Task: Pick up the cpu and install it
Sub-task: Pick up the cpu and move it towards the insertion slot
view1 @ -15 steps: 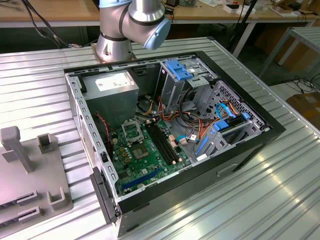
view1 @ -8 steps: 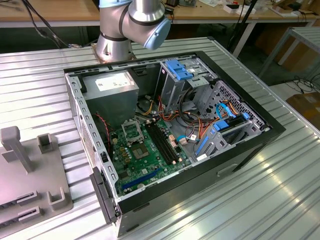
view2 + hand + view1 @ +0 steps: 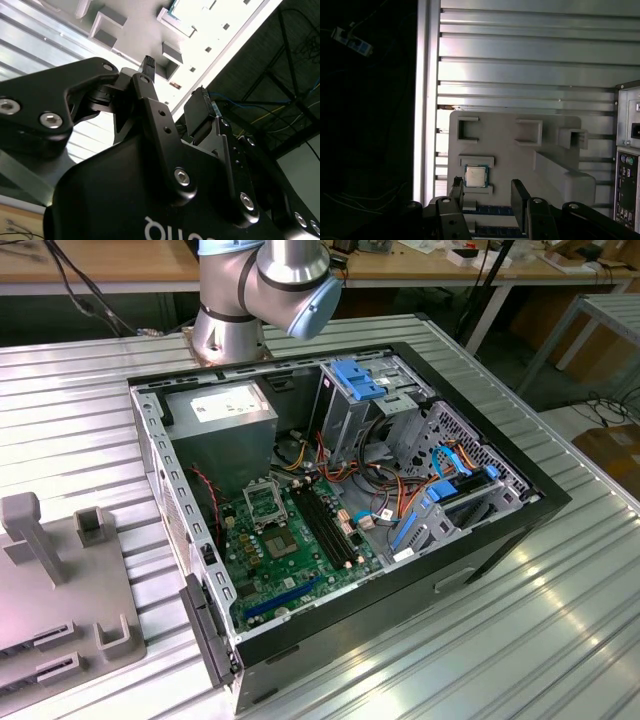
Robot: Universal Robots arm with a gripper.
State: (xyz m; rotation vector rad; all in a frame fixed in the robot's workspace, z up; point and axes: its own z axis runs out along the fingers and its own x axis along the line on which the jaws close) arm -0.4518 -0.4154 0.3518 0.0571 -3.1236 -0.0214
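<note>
The cpu (image 3: 476, 176) is a small square chip with a silver lid, lying flat in a slot of the grey holder block (image 3: 515, 150) in the first wrist view. My gripper (image 3: 489, 197) hovers above the block, open, with nothing between its black fingers (image 3: 520, 202); the cpu lies close to one fingertip. In the second wrist view the gripper (image 3: 175, 87) stands open over the same grey block (image 3: 135, 30). The exterior view shows the open computer case (image 3: 330, 500) with the green motherboard and its empty cpu socket (image 3: 262, 502).
The case lies on a ribbed metal table (image 3: 520, 640), with the grey holder block (image 3: 60, 580) at the exterior view's left. The arm's base (image 3: 230, 330) stands behind the case. Cables, drive bays and a power supply (image 3: 225, 420) crowd the case interior.
</note>
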